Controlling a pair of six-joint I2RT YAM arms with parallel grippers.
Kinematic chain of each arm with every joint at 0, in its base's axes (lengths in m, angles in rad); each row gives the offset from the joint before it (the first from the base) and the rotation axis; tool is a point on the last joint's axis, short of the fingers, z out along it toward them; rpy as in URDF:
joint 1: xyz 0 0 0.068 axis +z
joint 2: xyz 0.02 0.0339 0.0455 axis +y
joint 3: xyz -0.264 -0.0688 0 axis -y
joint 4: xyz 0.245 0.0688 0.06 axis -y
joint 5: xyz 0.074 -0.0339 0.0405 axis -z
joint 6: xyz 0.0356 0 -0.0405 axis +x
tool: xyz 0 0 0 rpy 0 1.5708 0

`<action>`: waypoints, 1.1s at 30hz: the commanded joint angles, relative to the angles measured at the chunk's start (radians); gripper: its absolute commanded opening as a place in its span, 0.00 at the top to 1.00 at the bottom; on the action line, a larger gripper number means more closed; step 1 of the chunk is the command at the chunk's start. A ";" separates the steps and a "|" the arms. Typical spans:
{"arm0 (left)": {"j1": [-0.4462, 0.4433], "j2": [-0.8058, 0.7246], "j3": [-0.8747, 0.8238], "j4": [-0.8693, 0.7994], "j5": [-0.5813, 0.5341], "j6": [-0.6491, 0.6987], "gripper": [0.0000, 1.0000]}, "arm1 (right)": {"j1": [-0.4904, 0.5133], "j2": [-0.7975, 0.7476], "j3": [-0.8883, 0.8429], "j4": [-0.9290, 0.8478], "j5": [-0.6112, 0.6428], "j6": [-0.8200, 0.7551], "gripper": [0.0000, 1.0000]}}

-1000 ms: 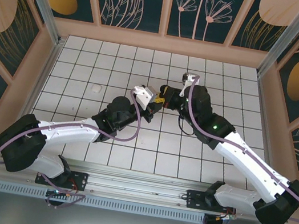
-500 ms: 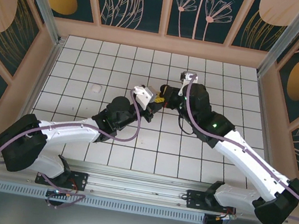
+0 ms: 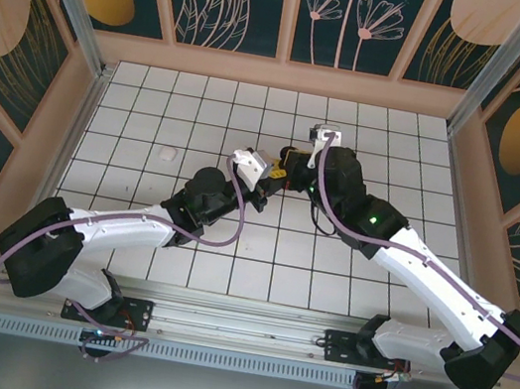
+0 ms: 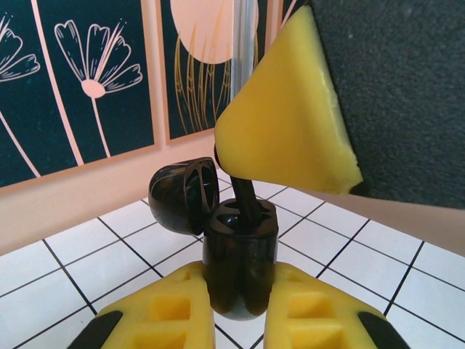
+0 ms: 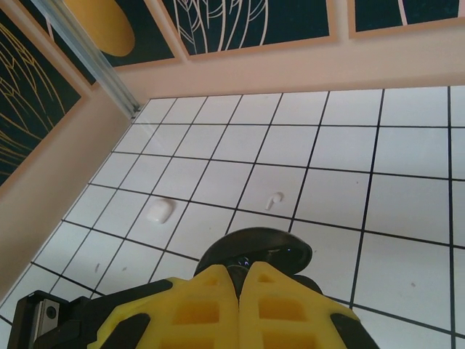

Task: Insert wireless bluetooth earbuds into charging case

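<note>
Left wrist view: charging case (image 4: 240, 254), black and upright, pinched at its lower half between the yellow fingers of the left end effector (image 4: 240, 316), set narrow and closed on it; lid (image 4: 182, 195) swung open to the left, clear of the wells. Directly above the case mouth, black earbud (image 4: 245, 198) hanging stem-down from the tip of the right end effector (image 5: 243, 283); fingers pressed together with no gap in the right wrist view, judged closed on the head of the bud. Key relation: long axis of the stem near vertical, slightly tilted, in line with the open well beneath; lower end of the stem at or just inside the rim, depth not discernible. Remaining travel judged straight down along the stem axis, right arm as mover, left arm as holder. Step in hand, as judged: seating the bud in its well. Likely hazard: stem catching on the rim if tilted off axis. Elsewhere on the table (image 5: 407, 182), apart from the case: white earbud (image 5: 273, 199) lying loose, and beyond it a small white rounded item (image 5: 158, 211), identity unclear.
</note>
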 commanded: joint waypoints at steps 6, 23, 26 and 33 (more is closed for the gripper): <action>0.004 0.000 0.052 0.146 0.010 0.010 1.00 | 0.029 0.017 -0.018 -0.079 -0.053 -0.057 0.96; 0.005 0.001 0.052 0.142 0.025 -0.011 1.00 | -0.095 -0.027 0.011 -0.093 -0.178 0.048 0.97; 0.005 -0.003 0.054 0.140 0.025 -0.009 1.00 | -0.095 -0.027 -0.003 -0.099 -0.203 0.058 0.98; 0.005 0.009 0.066 0.134 0.027 -0.009 1.00 | -0.061 -0.007 -0.019 -0.115 -0.246 0.058 0.99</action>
